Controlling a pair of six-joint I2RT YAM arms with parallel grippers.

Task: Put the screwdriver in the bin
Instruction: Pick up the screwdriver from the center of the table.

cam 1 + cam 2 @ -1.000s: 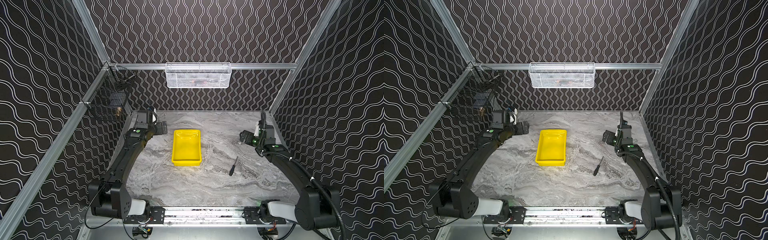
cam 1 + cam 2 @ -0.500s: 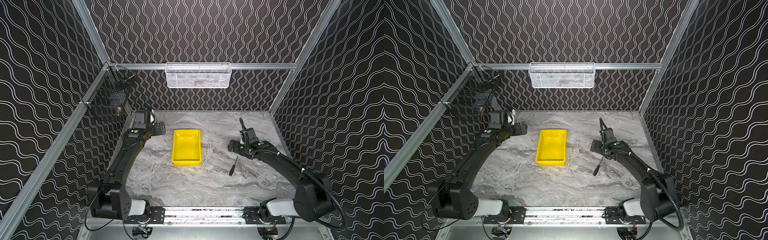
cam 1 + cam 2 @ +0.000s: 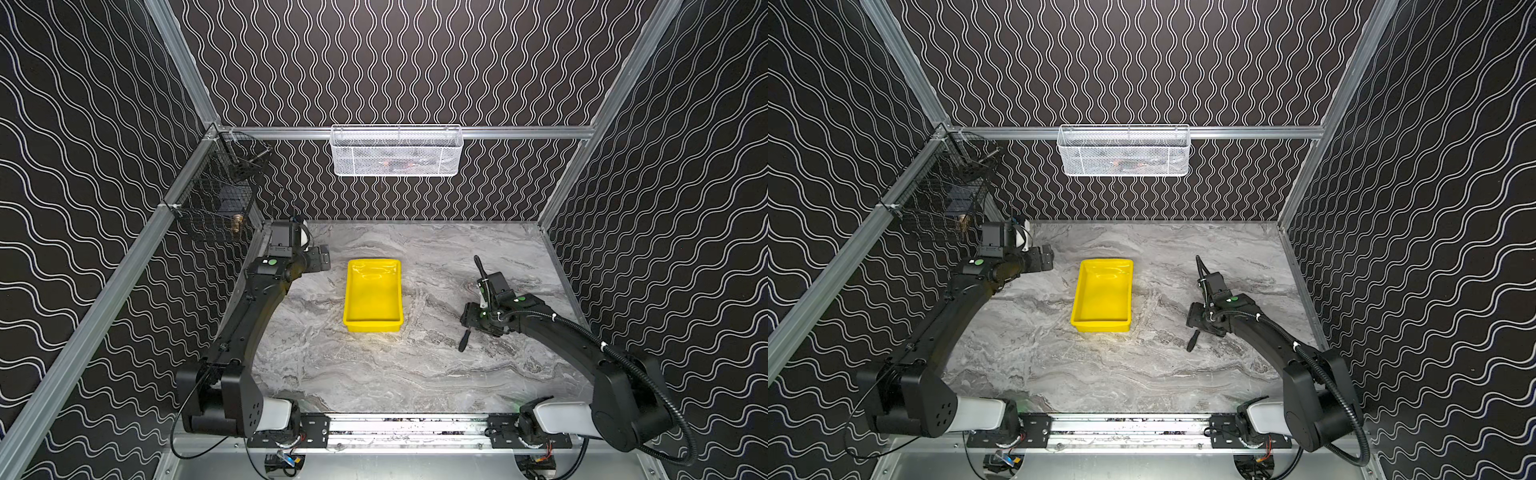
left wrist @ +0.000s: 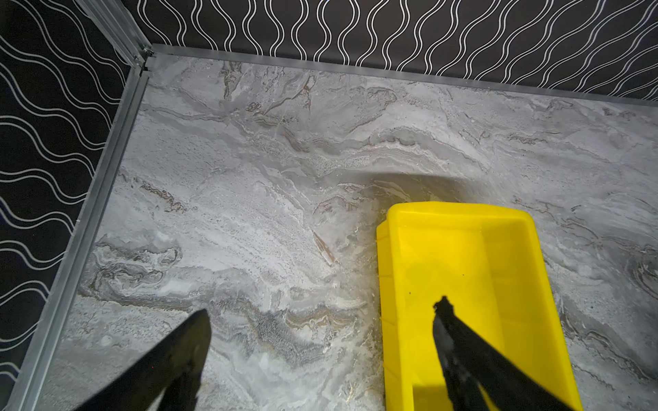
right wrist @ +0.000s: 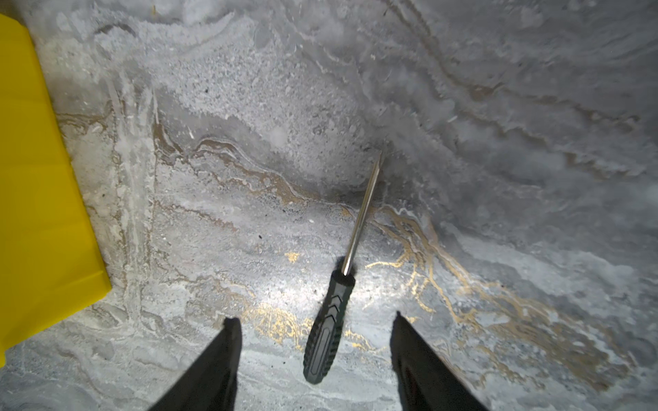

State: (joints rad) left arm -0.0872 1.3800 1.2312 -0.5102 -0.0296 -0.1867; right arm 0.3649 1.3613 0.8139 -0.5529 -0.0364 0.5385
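Observation:
The screwdriver (image 3: 464,341) (image 3: 1192,341), black-handled with a thin metal shaft, lies flat on the marble table to the right of the bin. The yellow bin (image 3: 372,326) (image 3: 1100,326) stands empty mid-table. My right gripper (image 3: 473,323) (image 5: 315,317) hangs low over the screwdriver, open. In the right wrist view the handle (image 5: 327,331) lies between the two fingers, touching neither, and the shaft (image 5: 363,210) points away. My left gripper (image 3: 318,258) (image 4: 322,307) is open and empty beside the bin's far left corner (image 4: 455,208).
A white mesh basket (image 3: 397,151) hangs on the back wall. A black wire basket (image 3: 216,208) hangs on the left wall above the left arm. Patterned walls close in three sides, and a metal rail (image 3: 407,426) runs along the front.
My right arm has swung from the back right down and forward onto the screwdriver, and its jaws have narrowed. The left arm has barely moved. Screwdriver and bin lie where they were.

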